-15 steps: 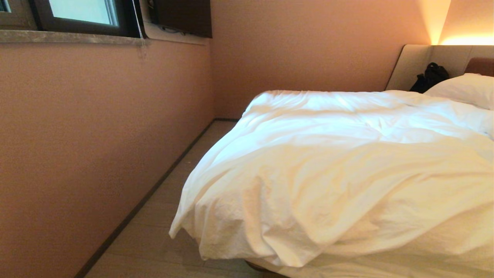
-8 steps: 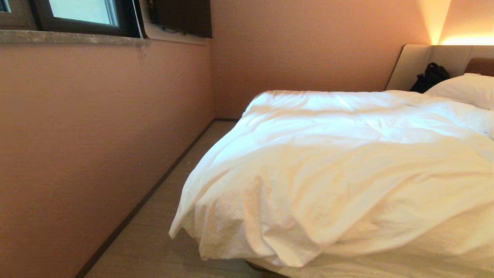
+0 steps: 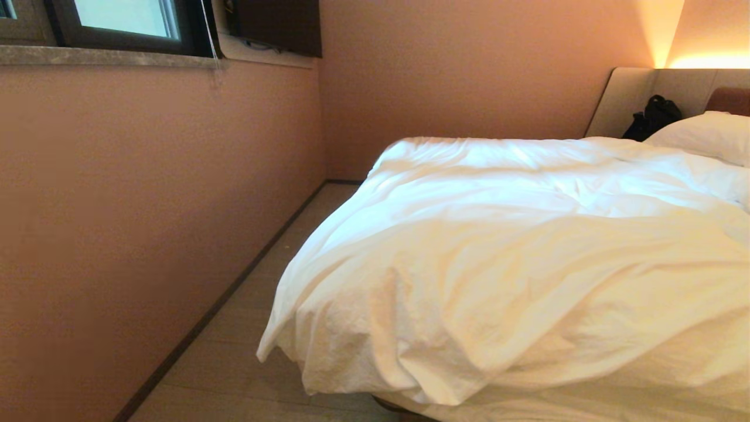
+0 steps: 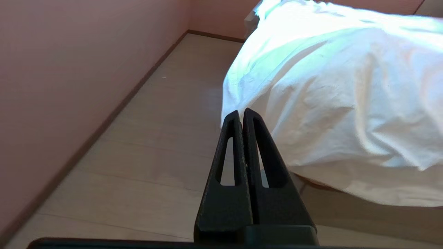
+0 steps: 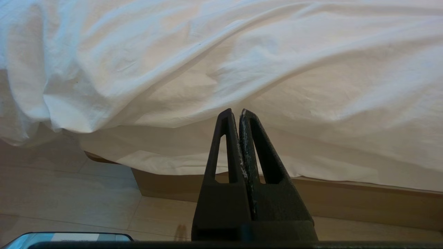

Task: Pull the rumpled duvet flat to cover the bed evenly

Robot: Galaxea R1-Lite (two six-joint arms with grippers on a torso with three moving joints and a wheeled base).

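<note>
Where the pink wall (image 3: 146, 205) meets the pale floor (image 3: 246, 328) on the left, a dark-framed window (image 3: 117, 23) sits high up. The left gripper (image 4: 241, 116) hangs over the floor just short of the duvet's near corner, fingers pressed together, pinching nothing. The duvet (image 3: 515, 264) lies rumpled across the bed (image 5: 346, 200), its corner drooping off the foot end, folds bunched diagonally. The right gripper (image 5: 234, 116) points at the duvet's hanging edge above the tan base, fingers likewise closed and empty. Far right: a pillow (image 3: 703, 135), a black bag (image 3: 653, 117), the beige headboard (image 3: 627, 99).
</note>
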